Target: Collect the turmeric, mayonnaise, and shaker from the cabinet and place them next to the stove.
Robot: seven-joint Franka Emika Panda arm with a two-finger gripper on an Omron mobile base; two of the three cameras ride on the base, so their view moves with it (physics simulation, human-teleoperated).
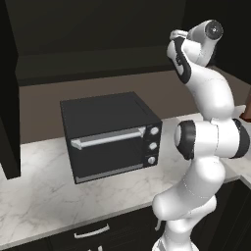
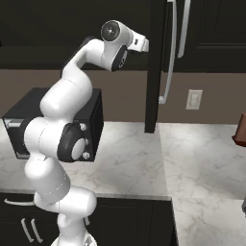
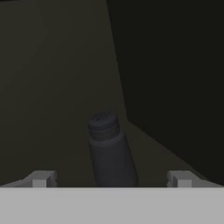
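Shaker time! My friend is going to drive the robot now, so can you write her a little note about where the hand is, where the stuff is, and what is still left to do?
Gripper: open, holding nothing, reaching into the dark cabinet.
Shaker: standing on the cabinet shelf, between the two finger tips but not yet gripped.
Toaster oven: on the marble counter, not part of the job.
Done: from these pictures, I cannot tell whether anything has been placed next to the stove.
Left: close on the shaker, lift it out and set it next to the stove; do the same for the turmeric and mayonnaise unless already moved.

Dim, soft, shadowy rendered views
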